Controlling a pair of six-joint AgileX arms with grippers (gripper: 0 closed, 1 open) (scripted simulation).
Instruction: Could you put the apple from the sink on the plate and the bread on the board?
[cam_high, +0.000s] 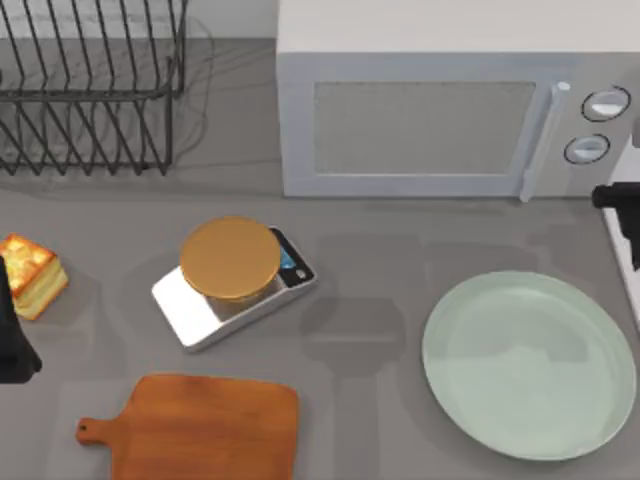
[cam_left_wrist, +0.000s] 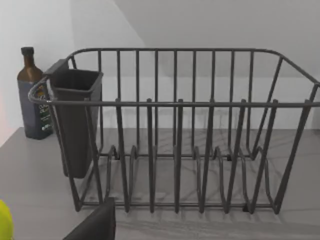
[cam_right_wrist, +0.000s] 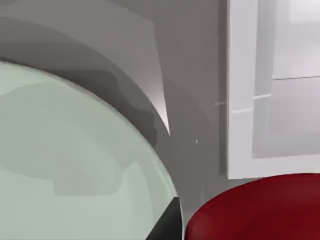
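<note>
Nearest us along the front edge of the table lies the board (cam_high: 205, 428), flat and bare, its short handle pointing toward the table's left; to its right, well apart, the plate (cam_high: 528, 365) sits at the front right with nothing on it. Our right wrist view looks close over that plate's rim (cam_right_wrist: 75, 165), and the apple (cam_right_wrist: 257, 210) shows there as a glossy red curve just beside the rim, not on the dish; our fingers grip it. Our right arm (cam_high: 625, 215) stands at the table's right edge above the plate; our left arm (cam_high: 12, 335) stands at the left edge, and its fingers' state we cannot tell. The bread (cam_high: 30, 275) rests on the table just beside that left arm, apart from the board; between bread and plate sits the scale (cam_high: 232, 280). Farther back stand the dish rack (cam_left_wrist: 175, 130) at left, with a bottle (cam_left_wrist: 32, 95) beside it, and the microwave (cam_high: 440, 110) at right.
</note>
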